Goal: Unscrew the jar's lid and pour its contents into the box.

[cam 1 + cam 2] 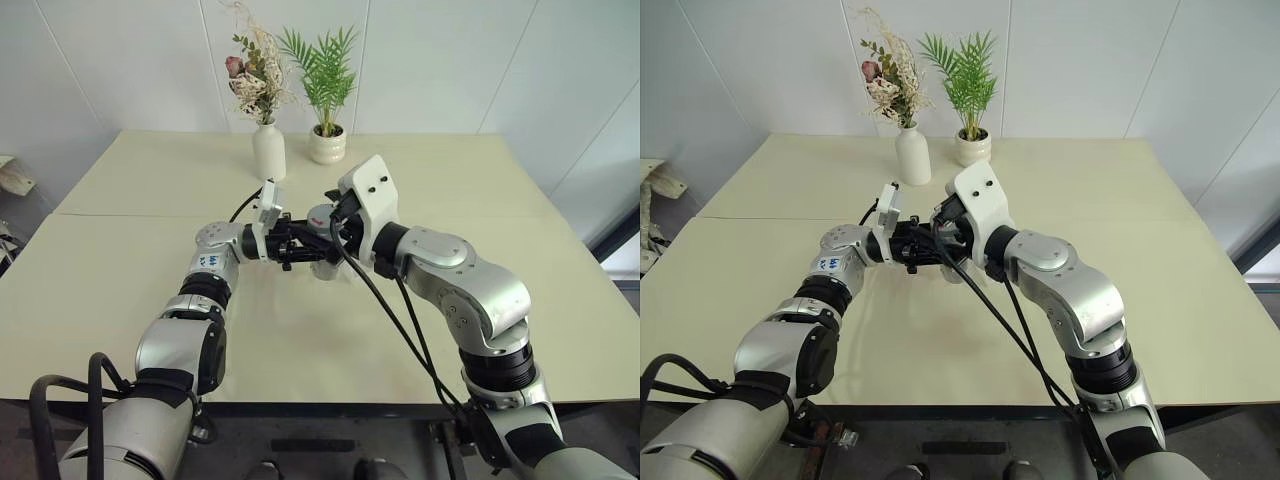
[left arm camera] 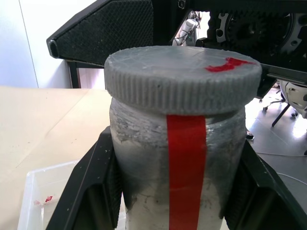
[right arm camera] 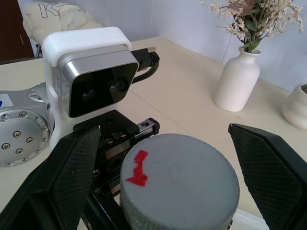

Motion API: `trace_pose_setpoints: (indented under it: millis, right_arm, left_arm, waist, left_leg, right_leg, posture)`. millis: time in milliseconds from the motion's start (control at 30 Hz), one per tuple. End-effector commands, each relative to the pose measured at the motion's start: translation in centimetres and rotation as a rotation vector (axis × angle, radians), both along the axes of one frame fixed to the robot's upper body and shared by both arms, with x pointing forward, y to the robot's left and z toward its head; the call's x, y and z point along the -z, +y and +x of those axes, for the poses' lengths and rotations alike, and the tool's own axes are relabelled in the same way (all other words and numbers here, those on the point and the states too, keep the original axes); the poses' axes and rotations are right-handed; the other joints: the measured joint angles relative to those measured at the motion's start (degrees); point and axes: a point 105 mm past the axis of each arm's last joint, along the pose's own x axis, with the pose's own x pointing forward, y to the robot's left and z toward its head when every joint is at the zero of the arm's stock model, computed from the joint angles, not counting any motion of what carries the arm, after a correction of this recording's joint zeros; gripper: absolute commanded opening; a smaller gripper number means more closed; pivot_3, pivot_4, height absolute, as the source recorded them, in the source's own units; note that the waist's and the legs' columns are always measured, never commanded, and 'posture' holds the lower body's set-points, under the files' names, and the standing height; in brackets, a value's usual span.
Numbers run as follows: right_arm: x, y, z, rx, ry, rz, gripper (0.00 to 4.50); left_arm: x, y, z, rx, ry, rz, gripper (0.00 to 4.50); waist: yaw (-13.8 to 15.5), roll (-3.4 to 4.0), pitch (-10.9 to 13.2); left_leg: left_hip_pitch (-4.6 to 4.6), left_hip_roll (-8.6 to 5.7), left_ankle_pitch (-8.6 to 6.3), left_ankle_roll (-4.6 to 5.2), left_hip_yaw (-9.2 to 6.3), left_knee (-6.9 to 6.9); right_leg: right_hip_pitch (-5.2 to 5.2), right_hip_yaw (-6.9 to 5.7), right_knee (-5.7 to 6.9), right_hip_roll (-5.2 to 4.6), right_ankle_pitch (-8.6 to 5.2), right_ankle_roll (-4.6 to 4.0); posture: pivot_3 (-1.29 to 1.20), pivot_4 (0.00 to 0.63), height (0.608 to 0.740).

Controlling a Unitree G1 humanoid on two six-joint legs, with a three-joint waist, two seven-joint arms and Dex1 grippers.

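Left gripper (image 2: 172, 191) pinches the jar (image 2: 144, 163), lid (image 3: 180, 184) on; right gripper (image 3: 168, 158) fingers spread around it, box (image 2: 43, 191) mostly cut off.

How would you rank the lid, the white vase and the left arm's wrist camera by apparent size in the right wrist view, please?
1. The lid, nearest the lens, so it looks biggest.
2. The wrist camera.
3. The white vase, farther back on the table; its true size against the other two is unsure.
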Motion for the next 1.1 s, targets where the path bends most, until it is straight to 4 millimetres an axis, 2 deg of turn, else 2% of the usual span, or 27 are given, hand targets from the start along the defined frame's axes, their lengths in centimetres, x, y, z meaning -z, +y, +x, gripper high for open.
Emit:
trace_pose_setpoints:
  millis: [33,233,333,467,733,1100]
  right_arm:
    - [-1.3,0.0,-0.6,-0.015,-0.064,0.014,4.50]
    - [-1.2,0.0,-0.5,-0.019,-0.062,0.012,4.50]
    - [-1.1,0.1,-0.6,-0.024,-0.055,0.013,3.94]
    - [-1.0,0.2,-0.7,-0.032,-0.049,0.015,2.59]
    - [-0.9,0.2,-0.9,-0.060,-0.039,0.027,2.56]
    - [-0.4,0.4,-2.6,-0.207,-0.034,0.008,2.56]
  left_arm:
    - [-1.3,0.2,-0.2,0.026,-0.049,-0.004,2.18]
    - [-1.4,0.2,-0.2,0.025,-0.054,-0.003,2.18]
    - [-1.3,0.3,-0.2,0.023,-0.054,-0.003,2.18]
    - [-1.3,0.3,-0.2,0.023,-0.053,-0.001,2.18]
    - [-1.4,0.3,-0.1,0.016,-0.040,-0.009,2.18]
    - [-1.6,0.5,-0.5,0.068,0.002,-0.027,2.18]
  waist:
    - [0.00,0.00,0.00]
    - [-0.01,0.00,0.00]
    - [-0.01,0.00,0.00]
    - [0.01,0.00,0.00]
    - [0.02,0.00,0.00]
    - [0.08,0.00,0.00]
  left_leg:
    - [0.00,0.00,0.00,0.00,0.00,0.00]
    - [0.00,0.00,0.00,0.00,0.00,0.00]
    - [0.00,0.00,0.00,0.00,0.00,0.00]
    - [0.00,0.00,0.00,0.00,0.00,0.00]
    - [0.00,0.00,0.00,0.00,0.00,0.00]
    - [0.00,0.00,0.00,0.00,0.00,0.00]
  right_leg:
    - [0.00,0.00,0.00,0.00,0.00,0.00]
    - [0.00,0.00,0.00,0.00,0.00,0.00]
    - [0.00,0.00,0.00,0.00,0.00,0.00]
    - [0.00,0.00,0.00,0.00,0.00,0.00]
    - [0.00,0.00,0.00,0.00,0.00,0.00]
    - [0.00,0.00,0.00,0.00,0.00,0.00]
  posture:
    - [0.00,0.150,0.740]
    - [0.00,0.150,0.740]
    - [0.00,0.150,0.740]
    - [0.00,0.150,0.740]
    - [0.00,0.150,0.740]
    - [0.00,0.150,0.740]
